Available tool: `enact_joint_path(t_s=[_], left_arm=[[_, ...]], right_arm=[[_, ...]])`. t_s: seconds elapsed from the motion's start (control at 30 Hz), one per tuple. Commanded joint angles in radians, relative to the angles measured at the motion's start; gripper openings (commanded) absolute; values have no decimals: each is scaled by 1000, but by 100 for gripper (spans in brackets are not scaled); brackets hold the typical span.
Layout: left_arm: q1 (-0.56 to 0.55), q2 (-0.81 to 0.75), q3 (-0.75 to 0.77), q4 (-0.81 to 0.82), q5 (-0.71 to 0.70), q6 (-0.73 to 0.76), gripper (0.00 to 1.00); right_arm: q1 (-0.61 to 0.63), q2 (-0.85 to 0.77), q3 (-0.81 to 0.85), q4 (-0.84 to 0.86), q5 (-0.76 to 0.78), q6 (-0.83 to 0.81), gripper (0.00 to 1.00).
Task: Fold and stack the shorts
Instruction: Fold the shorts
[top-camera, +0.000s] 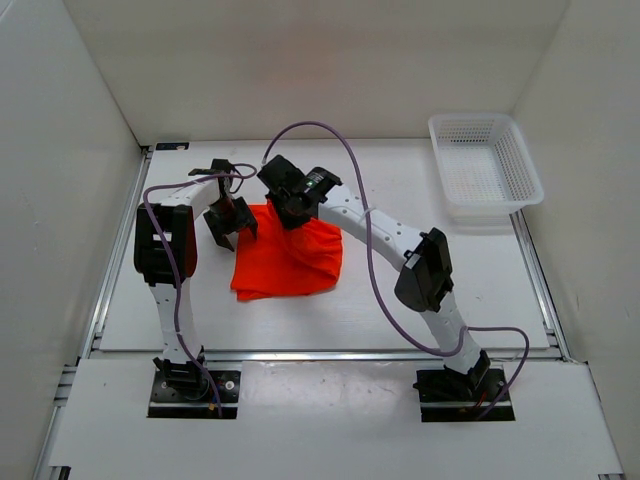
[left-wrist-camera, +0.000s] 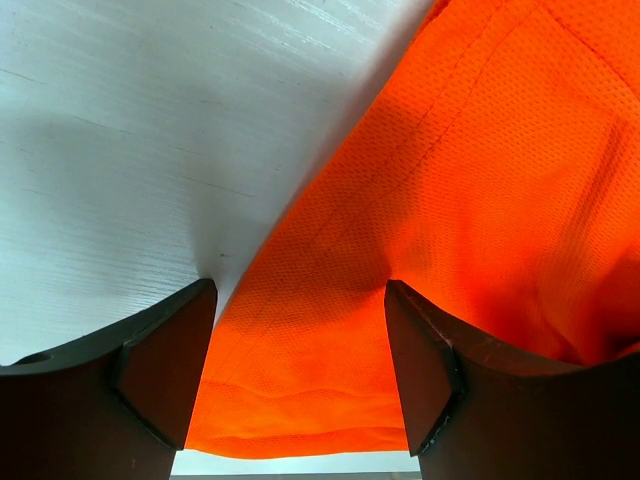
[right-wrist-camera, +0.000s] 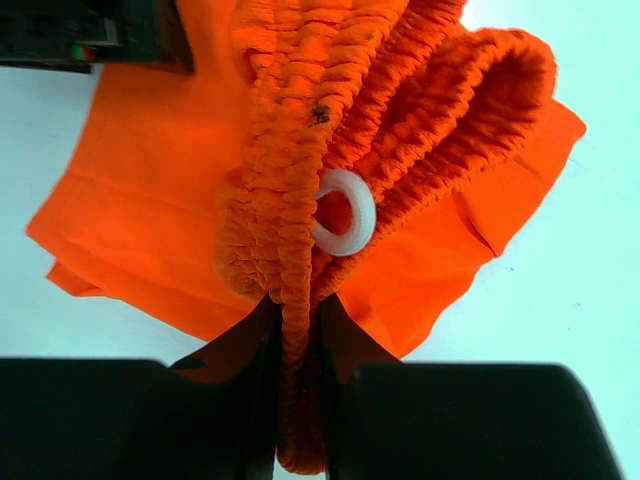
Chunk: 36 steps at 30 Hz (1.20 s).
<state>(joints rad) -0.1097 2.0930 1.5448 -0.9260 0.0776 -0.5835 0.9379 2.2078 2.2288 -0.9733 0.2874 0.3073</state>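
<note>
You're mid-fold. Shorts lie bunched mid-table, between both arms. Right gripper is clamped on the gathered waistband. Left gripper sits wide open over a cloth edge, gripping nothing. No neat fold yet and nothing stacked, so most of the job's left, I'd judge.

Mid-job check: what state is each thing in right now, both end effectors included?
shorts: loosely bunched on the table, waistband gathered and raised.
right end effector: shut on the shorts' waistband.
left end effector: open, over the shorts' edge, gripping nothing.
basket: upright, empty, at the far right.
</note>
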Motion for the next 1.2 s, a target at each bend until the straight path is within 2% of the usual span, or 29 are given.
enact_joint_path(t_s=[0.0,0.23,0.27,0.3,0.33,0.37,0.43,0.47,0.5,0.57,0.6,0.77,0.8,0.93,1.07,1.13,1.17], left_arm=[[-7,1,-38,33,27,4,79],[-7,1,-38,42,27,4,79],[-7,1,-38,42,27,-5,79],[-7,1,-38,42,27,-6,79],[-7,1,-38,42,27,-6,79],[-7,-11,-38,42,27,-6,80],[11,-30,-29,24,18,-6,82],[22,-53,-29,13,17,-6,83],[51,-68,-16,-2,8,-6,83],[88,-118,23,-57,-31,5,86],[132,-137,38,-74,-42,14,86],[202,-235,173,-163,-137,36,86],[202,-260,188,-186,-153,36,84],[125,-323,199,-188,-174,68,78],[-16,-474,8,-67,-113,83,78],[-54,-533,-50,-27,-24,105,82],[-94,-533,-64,-27,-3,114,89]], right_arm=[[29,4,86,35,-30,-22,1],[70,90,216,48,-125,-22,1],[70,90,216,71,-163,-22,5],[70,90,204,96,-224,-40,17],[70,76,181,123,-293,-57,58],[70,50,84,161,-342,-68,76],[70,-80,-59,324,-427,-82,93],[70,-138,-243,396,-427,-82,100],[50,-257,-333,530,-438,-67,100],[18,-392,-543,632,-450,-31,100],[-28,-423,-593,675,-450,7,100],[-134,-519,-800,661,-403,47,100],[-164,-536,-845,660,-402,56,100],[-231,-591,-942,639,-402,87,100],[-295,-602,-969,595,-413,102,100],[-307,-602,-980,585,-413,102,100],[-317,-602,-980,576,-413,102,100]])
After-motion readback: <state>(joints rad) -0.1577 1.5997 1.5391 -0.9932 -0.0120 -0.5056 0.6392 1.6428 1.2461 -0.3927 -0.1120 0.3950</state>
